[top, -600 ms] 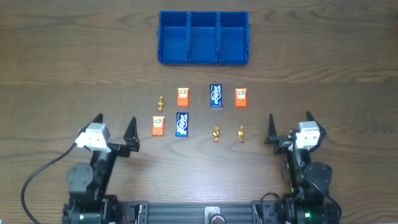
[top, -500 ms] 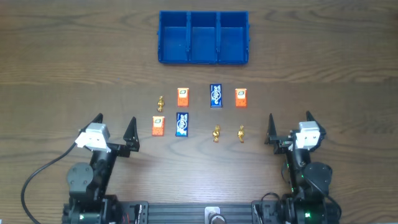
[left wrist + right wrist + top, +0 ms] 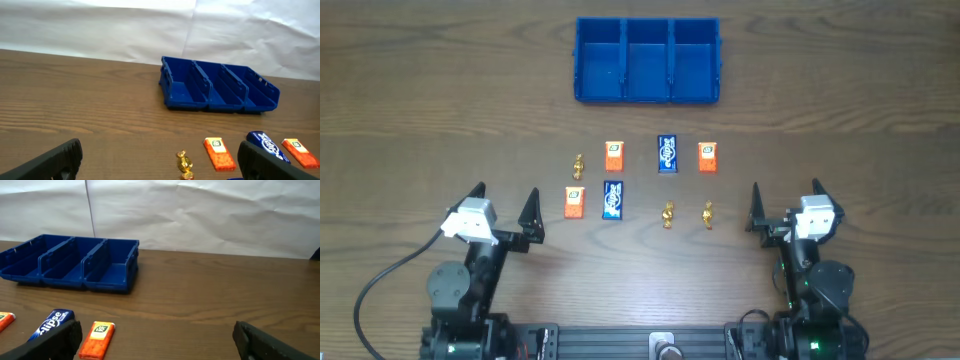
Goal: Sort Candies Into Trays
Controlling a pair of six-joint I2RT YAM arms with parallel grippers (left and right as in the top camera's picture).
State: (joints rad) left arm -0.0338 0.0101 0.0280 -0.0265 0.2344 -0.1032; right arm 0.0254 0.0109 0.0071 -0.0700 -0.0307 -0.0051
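Both wide open and touching nothing, the left gripper (image 3: pixel 506 192) and right gripper (image 3: pixel 786 190) flank eight candies (image 3: pixel 613 155) lying on the tabletop (image 3: pixel 420 110), apart from the empty three-compartment blue tray (image 3: pixel 647 97).

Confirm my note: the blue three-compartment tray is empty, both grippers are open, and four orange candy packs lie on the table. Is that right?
One detail is wrong: the top view shows three orange packs, not four. The rest stands: the blue tray is empty, and the left gripper and right gripper are both open.
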